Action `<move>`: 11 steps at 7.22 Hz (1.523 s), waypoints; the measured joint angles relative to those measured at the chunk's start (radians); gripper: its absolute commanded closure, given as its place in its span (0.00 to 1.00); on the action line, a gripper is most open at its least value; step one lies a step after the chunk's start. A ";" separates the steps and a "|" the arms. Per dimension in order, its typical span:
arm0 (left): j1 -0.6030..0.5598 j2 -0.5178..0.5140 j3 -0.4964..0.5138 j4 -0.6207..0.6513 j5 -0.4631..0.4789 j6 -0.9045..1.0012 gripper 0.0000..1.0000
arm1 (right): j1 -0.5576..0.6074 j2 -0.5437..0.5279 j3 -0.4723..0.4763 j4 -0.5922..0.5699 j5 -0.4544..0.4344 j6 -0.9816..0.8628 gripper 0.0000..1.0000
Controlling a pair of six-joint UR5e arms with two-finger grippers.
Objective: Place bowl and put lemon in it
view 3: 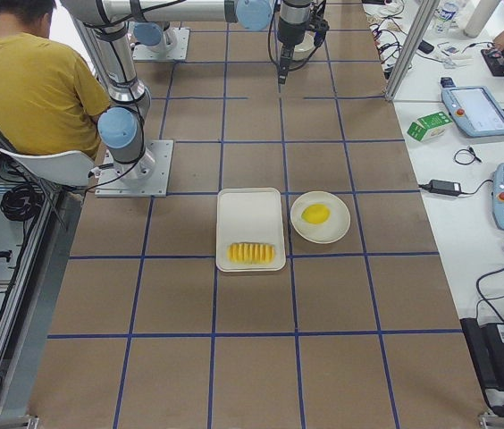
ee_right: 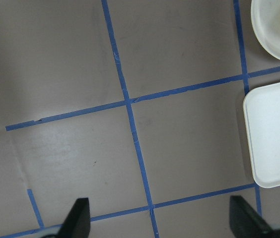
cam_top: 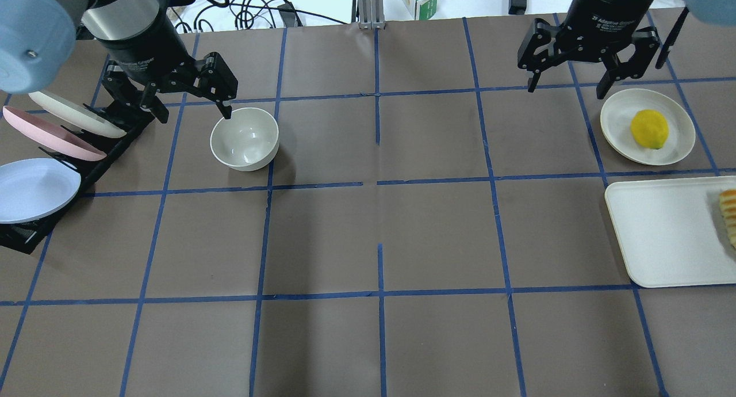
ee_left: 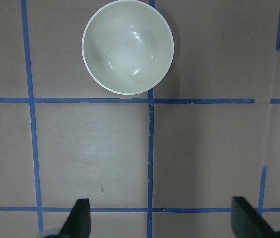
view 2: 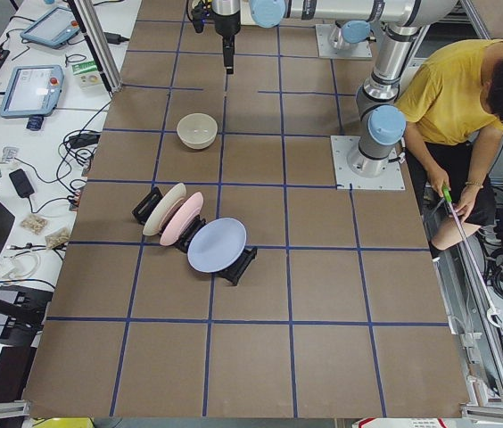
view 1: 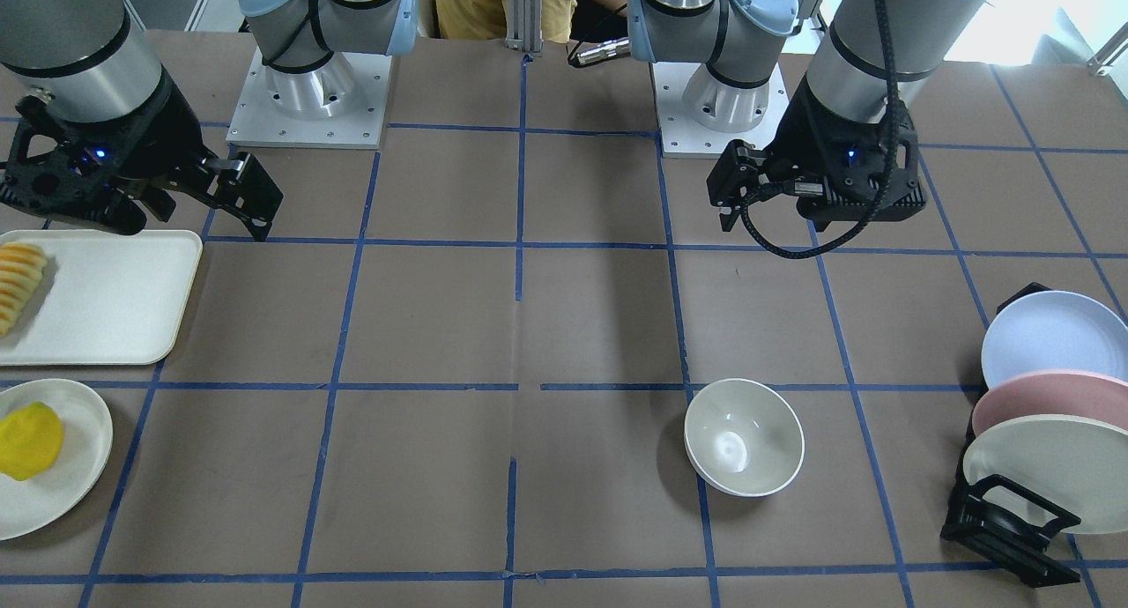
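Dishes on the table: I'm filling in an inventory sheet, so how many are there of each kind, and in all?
Bowl: 1
Round plates: 4 (blue plate, pink plate and cream plate in the rack, second cream plate under the lemon)
Rectangular tray: 1
Total: 6

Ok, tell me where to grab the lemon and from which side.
Take the lemon across its narrow middle, coming straight down with the open right tool. It lies alone on a shallow plate with its top free, and the rim would likely hinder a side approach.
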 measured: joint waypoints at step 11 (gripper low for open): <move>0.155 -0.434 -0.025 0.399 -0.030 0.174 0.00 | -0.131 0.054 0.048 -0.108 -0.076 -0.099 0.00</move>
